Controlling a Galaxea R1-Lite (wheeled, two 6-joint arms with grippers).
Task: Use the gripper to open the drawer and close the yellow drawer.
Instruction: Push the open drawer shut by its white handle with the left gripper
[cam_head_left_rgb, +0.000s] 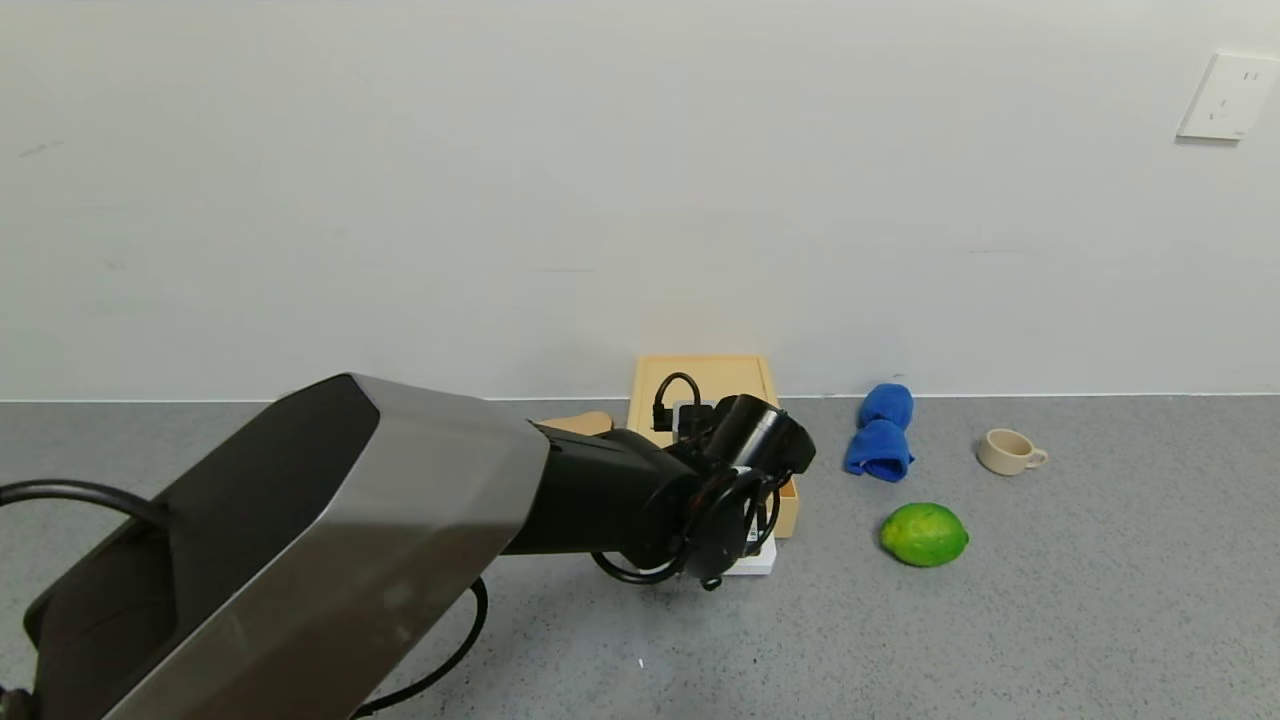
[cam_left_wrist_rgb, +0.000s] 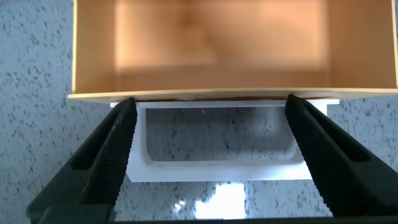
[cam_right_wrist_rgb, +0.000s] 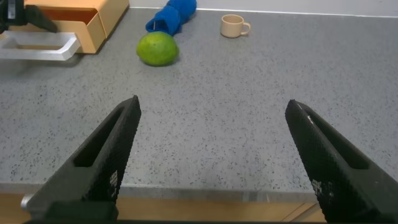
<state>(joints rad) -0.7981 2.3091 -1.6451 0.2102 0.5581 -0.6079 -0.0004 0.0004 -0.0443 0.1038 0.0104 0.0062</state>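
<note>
Left gripper (cam_left_wrist_rgb: 208, 155) hangs over the drawer (cam_head_left_rgb: 700, 385) front, fingers (cam_left_wrist_rgb: 112, 155) spread wide and holding nothing, straddling the white handle (cam_left_wrist_rgb: 217, 168). Handle's long axis runs left-right, across the gap. Tray looks pulled out toward the near side; bare counter (cam_head_left_rgb: 1000, 620) ahead. Right gripper (cam_right_wrist_rgb: 214, 155) idle, splayed, well apart.
</note>
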